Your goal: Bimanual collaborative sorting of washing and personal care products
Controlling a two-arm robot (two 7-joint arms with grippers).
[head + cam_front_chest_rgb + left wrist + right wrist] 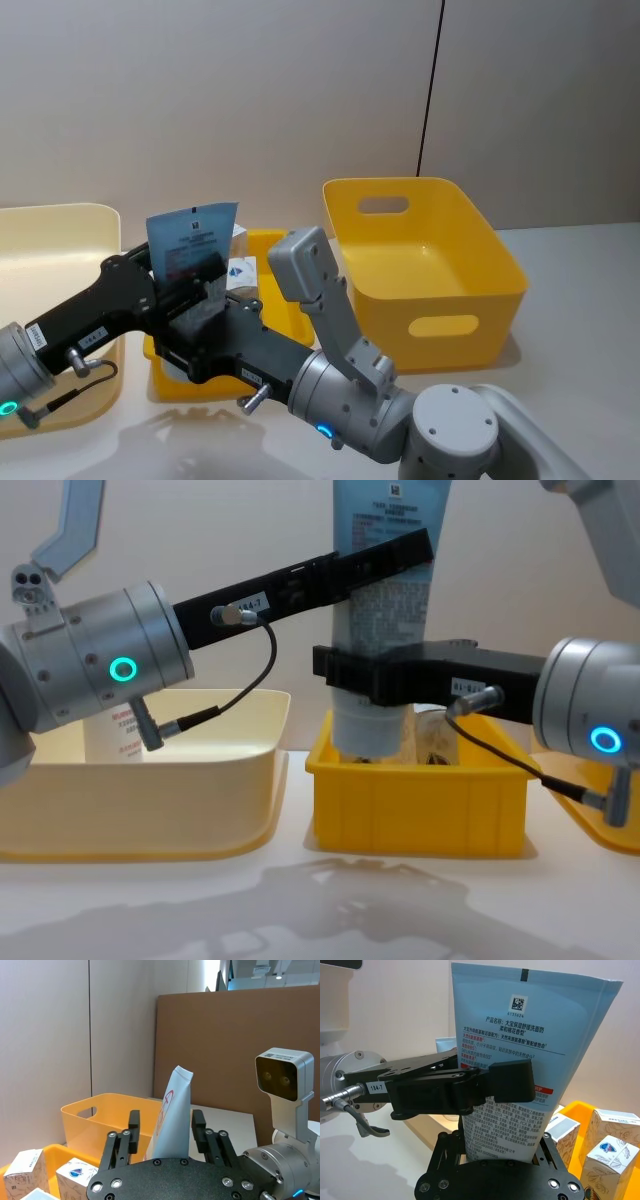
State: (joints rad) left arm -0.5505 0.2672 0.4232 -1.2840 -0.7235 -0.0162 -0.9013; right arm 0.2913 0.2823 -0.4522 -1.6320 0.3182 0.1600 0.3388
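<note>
A pale blue tube [192,236] with a white cap [366,732] stands upright over the small yellow bin [415,800]. My right gripper [375,685] is shut on the tube's lower end near the cap, also seen in the right wrist view [500,1156]. My left gripper [385,552] reaches in from the left around the tube's upper half. In the left wrist view this gripper [166,1127] is open: one finger [198,1125] is near the tube [172,1110], the other stands clear. Small pale cartons [25,1172] [612,1132] sit in the small bin.
A large yellow bin [430,300] stands at the right. A cream bin [140,810] lies at the left with a white tube [112,732] standing inside. A pale grey wall backs the table.
</note>
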